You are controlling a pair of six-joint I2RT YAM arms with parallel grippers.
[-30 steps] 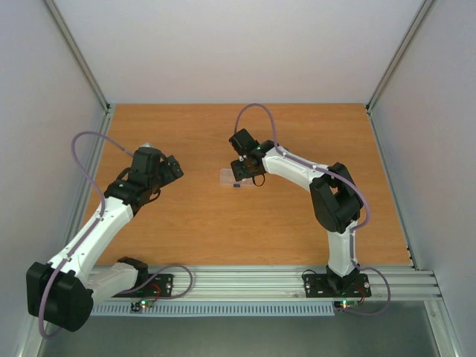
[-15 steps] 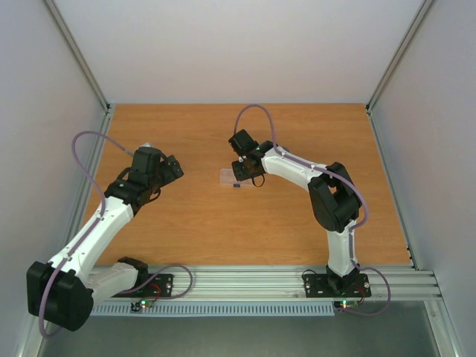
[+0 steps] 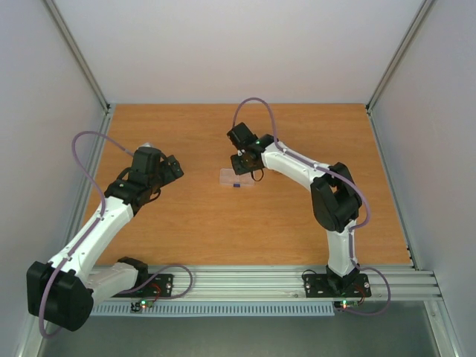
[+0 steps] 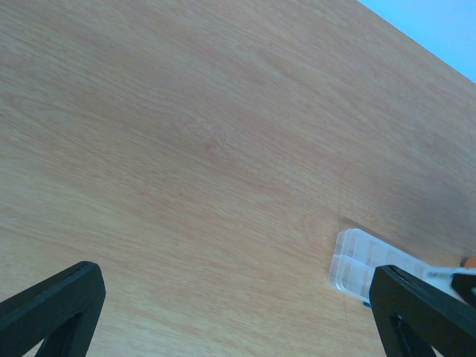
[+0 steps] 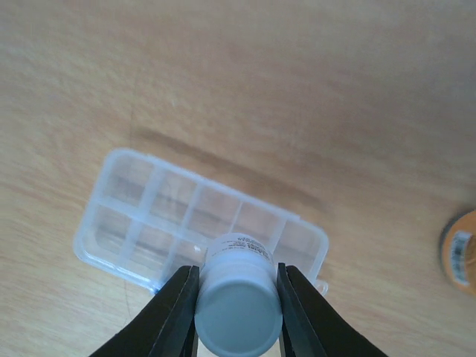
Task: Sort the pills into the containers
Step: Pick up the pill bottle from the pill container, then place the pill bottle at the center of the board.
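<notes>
The right tool [image 5: 238, 277] is clenched on a small white bottle [image 5: 239, 316], one finger pressed to each side of its grey cap. Tool and bottle hang over the pill box [image 5: 141, 223], above the box's long edge nearest the wrist camera. The pill box is clear plastic and lies flat on the surface [image 5: 335, 89], showing two rows of small cells. Most cells look empty, though the clear plastic makes that hard to judge. In the top view a dark speck [image 3: 236, 186], the box's blue latch, shows on the box's near edge. An orange round thing [image 5: 462, 249] sits on the surface well to the right of the pill box, cut off by the frame.

The left tool [image 4: 234, 281] is released, its fingers spread wide with nothing between them. It is well to the left of the pill box, above bare wood.
</notes>
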